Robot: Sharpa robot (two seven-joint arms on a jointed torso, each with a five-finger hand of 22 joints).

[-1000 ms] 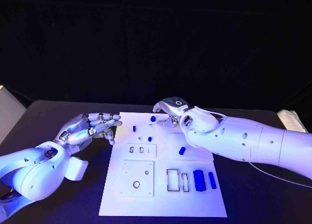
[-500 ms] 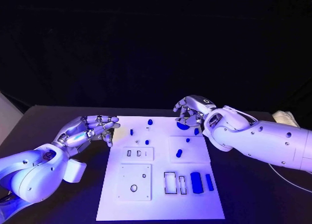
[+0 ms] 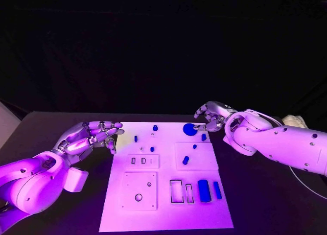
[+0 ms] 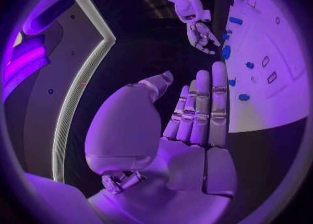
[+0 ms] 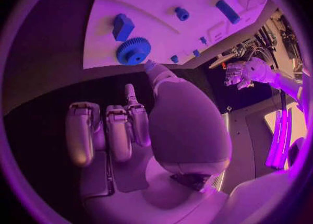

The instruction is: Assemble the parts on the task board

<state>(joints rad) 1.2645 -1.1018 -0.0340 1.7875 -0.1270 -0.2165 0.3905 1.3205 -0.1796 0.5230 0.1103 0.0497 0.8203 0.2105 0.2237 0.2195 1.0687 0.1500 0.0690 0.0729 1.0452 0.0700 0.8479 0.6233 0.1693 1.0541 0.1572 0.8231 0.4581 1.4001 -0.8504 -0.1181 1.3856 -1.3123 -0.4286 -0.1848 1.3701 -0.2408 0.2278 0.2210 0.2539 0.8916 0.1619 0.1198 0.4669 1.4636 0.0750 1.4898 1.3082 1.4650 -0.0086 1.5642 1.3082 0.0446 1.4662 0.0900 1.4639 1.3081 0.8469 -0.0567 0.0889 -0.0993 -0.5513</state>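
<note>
Lying on the white task board [image 3: 163, 196], small blue parts [image 3: 203, 190], a blue gear [image 3: 190, 129] beside the right hand [image 3: 213, 116], fingers curled empty, left hand [image 3: 89, 138] fingers loosely apart, nothing held.

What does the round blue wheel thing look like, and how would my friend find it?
Start at the white task board in the middle of the black table and go to its far edge, near the robot's right hand. There lies the blue gear. It is round with teeth all around its rim, while the other blue pieces nearby are smaller pegs and blocks.
</note>
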